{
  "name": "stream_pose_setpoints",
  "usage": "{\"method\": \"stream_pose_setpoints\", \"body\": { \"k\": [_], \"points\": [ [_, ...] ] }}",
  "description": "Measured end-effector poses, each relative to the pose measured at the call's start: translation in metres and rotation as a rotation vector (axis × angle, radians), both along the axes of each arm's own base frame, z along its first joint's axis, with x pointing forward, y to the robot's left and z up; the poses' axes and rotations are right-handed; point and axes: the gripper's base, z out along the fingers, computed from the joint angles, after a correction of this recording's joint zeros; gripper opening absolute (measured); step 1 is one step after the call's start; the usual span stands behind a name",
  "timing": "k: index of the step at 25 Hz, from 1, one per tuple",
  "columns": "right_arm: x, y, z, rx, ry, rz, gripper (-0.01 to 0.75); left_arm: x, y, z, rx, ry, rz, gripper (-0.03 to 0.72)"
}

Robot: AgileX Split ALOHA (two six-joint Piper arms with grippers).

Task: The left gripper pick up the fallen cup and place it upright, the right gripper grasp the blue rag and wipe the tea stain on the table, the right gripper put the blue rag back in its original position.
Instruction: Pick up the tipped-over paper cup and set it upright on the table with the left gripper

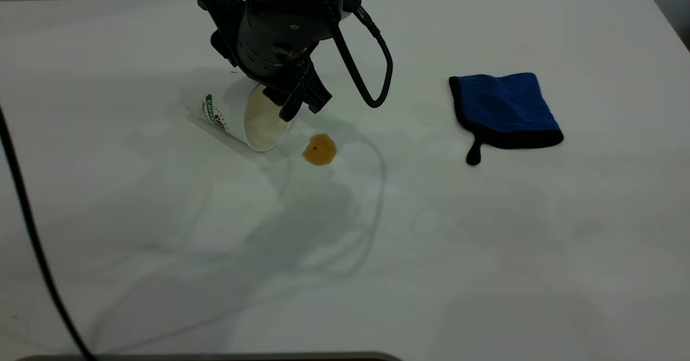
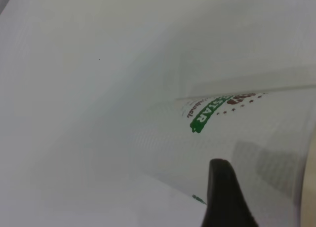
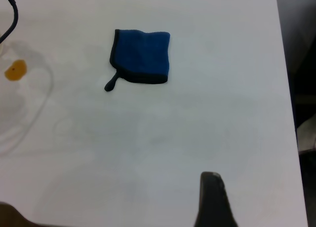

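Exterior view: the left gripper [image 1: 295, 98], upper centre of frame, hovers above the mouth of the fallen cup [image 1: 237, 117], fingers spread over its rim. Stain [image 1: 319, 149] lies just right of it; rag [image 1: 504, 111] sits untouched at right on the table [image 1: 345, 253].

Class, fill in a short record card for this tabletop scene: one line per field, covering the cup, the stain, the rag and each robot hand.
cup: lying on its side, mouth facing the stain
tea stain: small amber puddle just off the cup's mouth, unwiped
blue rag: folded flat on the table, apart from the stain
left hand: at the cup's rim, one finger over the mouth
right hand: away from the rag, holding nothing visible
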Motion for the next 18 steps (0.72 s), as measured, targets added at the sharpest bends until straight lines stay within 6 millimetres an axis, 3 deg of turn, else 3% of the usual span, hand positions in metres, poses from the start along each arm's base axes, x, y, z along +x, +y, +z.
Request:
{"method": "stream_pose_setpoints", "body": {
  "k": [9,18],
  "points": [
    [0.000,0.000,0.000,0.000,0.000,0.000,0.546,-0.003,0.004,-0.022,0.048,0.035,0.003,0.499],
    [0.000,0.000,0.000,0.000,0.000,0.000,0.546,-0.004,0.007,-0.023,0.082,0.033,0.024,0.499]
  ]
}}
